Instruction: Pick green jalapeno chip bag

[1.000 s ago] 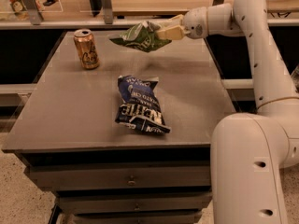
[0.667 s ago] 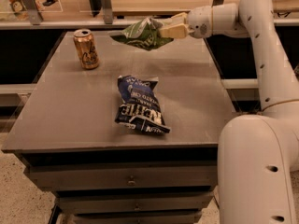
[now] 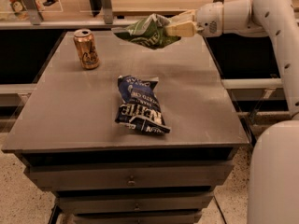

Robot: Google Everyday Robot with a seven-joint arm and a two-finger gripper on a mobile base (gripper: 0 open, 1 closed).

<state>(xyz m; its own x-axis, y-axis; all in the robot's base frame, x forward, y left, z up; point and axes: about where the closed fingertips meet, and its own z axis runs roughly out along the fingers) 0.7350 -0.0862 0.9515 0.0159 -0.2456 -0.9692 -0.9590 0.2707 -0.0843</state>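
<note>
The green jalapeno chip bag point(image 3: 145, 31) is a crumpled green foil bag with a pale patch. It hangs in the air above the far part of the grey table point(image 3: 70, 111). My gripper point(image 3: 174, 26) comes in from the right on the white arm and is shut on the bag's right end, holding it clear of the tabletop.
A dark blue chip bag point(image 3: 139, 105) with white lettering lies in the middle of the table. A gold drink can point(image 3: 86, 48) stands upright at the far left. The table has drawers below its front edge. A counter runs behind the table.
My gripper has lifted the green bag a little higher above the table's far edge. The blue bag and the can have not moved.
</note>
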